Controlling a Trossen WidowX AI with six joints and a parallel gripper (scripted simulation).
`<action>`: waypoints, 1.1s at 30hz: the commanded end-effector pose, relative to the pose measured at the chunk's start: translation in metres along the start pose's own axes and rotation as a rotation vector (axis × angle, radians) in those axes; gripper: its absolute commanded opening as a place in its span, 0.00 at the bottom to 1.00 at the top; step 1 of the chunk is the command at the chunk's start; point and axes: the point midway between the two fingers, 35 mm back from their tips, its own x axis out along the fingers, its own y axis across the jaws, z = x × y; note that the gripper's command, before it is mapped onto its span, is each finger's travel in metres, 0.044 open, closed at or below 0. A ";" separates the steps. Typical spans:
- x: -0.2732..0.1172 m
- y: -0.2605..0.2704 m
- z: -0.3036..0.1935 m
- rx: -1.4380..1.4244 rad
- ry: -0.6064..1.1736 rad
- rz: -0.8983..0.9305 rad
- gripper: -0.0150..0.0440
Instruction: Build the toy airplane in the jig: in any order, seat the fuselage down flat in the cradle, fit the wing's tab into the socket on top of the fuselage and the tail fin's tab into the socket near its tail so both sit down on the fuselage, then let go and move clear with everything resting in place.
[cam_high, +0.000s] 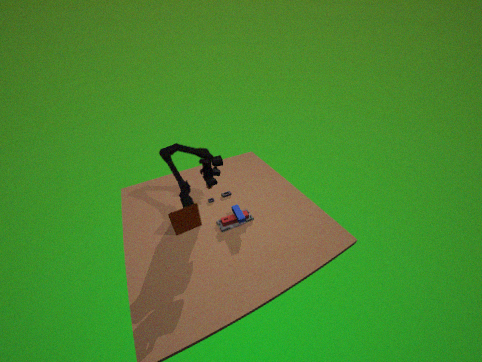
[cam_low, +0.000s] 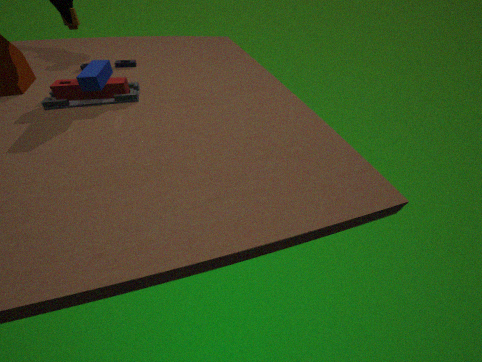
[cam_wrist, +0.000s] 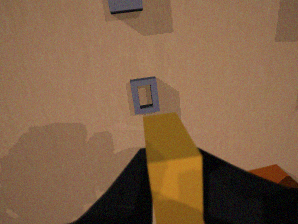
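The red fuselage (cam_high: 228, 219) (cam_low: 65, 89) lies in the grey cradle (cam_low: 55, 104). The blue wing (cam_high: 238, 213) (cam_low: 95, 79) lies across the top of the fuselage; its tab is hidden. A dark open socket shows in the fuselage's top near its left end in the exterior view. My gripper (cam_high: 210, 184) (cam_low: 73, 25) (cam_wrist: 164, 152) is shut on the yellow-orange tail fin (cam_wrist: 177, 185). It holds the fin in the air above and behind the cradle, as the exterior view shows it. The fin's tab is not clearly visible.
A small blue-grey holder with an open slot (cam_high: 211, 200) (cam_wrist: 155, 97) lies below the gripper. A larger dark holder (cam_high: 226, 194) (cam_low: 125, 63) (cam_wrist: 126, 5) lies beyond it. An orange-brown block (cam_high: 185, 220) (cam_low: 12, 72) (cam_wrist: 270, 173) stands by the arm's base.
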 end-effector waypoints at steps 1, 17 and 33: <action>-0.011 0.003 -0.002 -0.006 -0.007 0.010 0.25; -0.009 -0.036 0.019 0.012 -0.016 -0.011 0.25; -0.004 -0.086 0.034 0.032 -0.019 -0.027 0.25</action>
